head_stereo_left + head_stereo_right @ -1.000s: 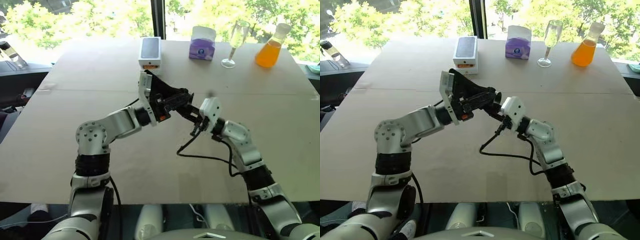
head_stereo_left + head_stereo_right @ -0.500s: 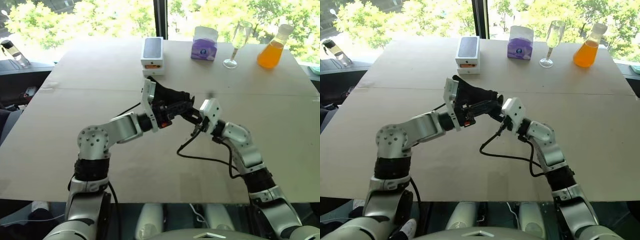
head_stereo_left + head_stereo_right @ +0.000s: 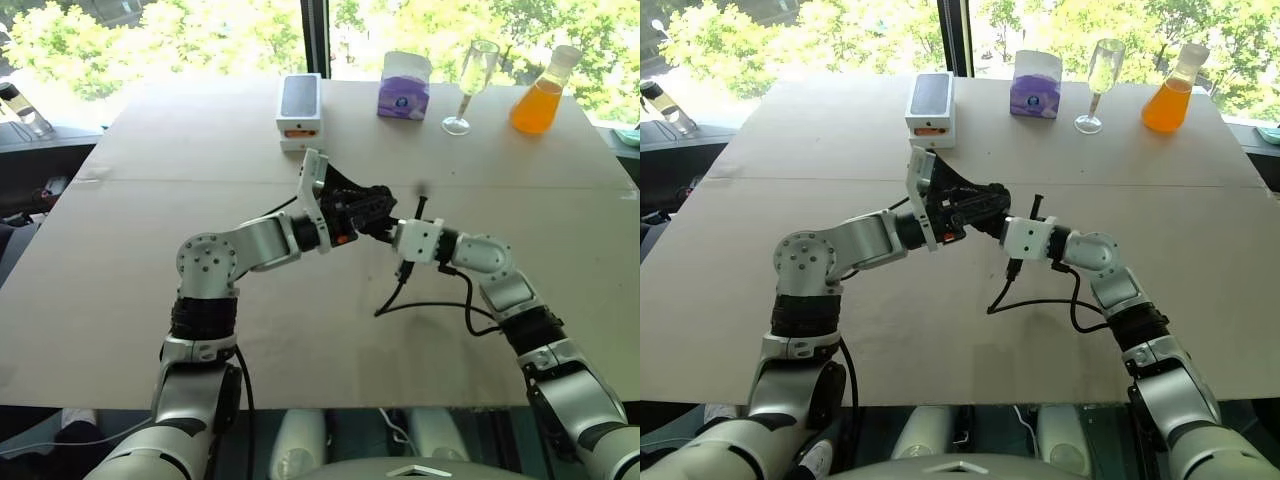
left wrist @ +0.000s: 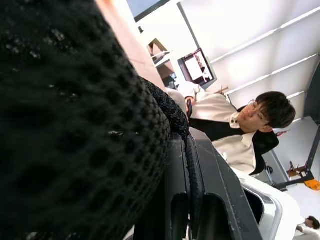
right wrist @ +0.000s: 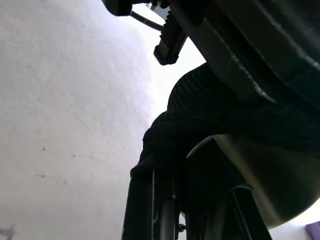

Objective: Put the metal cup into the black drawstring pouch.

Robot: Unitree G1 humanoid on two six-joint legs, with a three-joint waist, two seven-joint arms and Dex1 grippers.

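The black drawstring pouch [image 3: 357,204] hangs above the middle of the table, held between both grippers. My left gripper [image 3: 372,214] is shut on the pouch's edge, and its fingers [image 4: 200,200] pinch the black mesh fabric [image 4: 75,125]. My right gripper [image 3: 998,226] comes in level from the right and is shut on the pouch's other side [image 5: 200,125]. The metal cup [image 5: 265,190] shows as a shiny curved wall just under the fabric, close beside the right gripper's fingers [image 5: 160,215]. In the eye views the pouch hides the cup.
Along the table's far edge stand a white box [image 3: 301,103], a purple tissue box [image 3: 405,88], a clear wine glass [image 3: 468,85] and an orange flask [image 3: 542,92]. A black cable [image 3: 425,306] loops from my right wrist onto the table. A person [image 4: 250,125] sits in the background.
My right wrist has rolled and its forearm has dropped to lie level, pointing left at the pouch. The left gripper with the pouch has shifted slightly right. Both grips hold.
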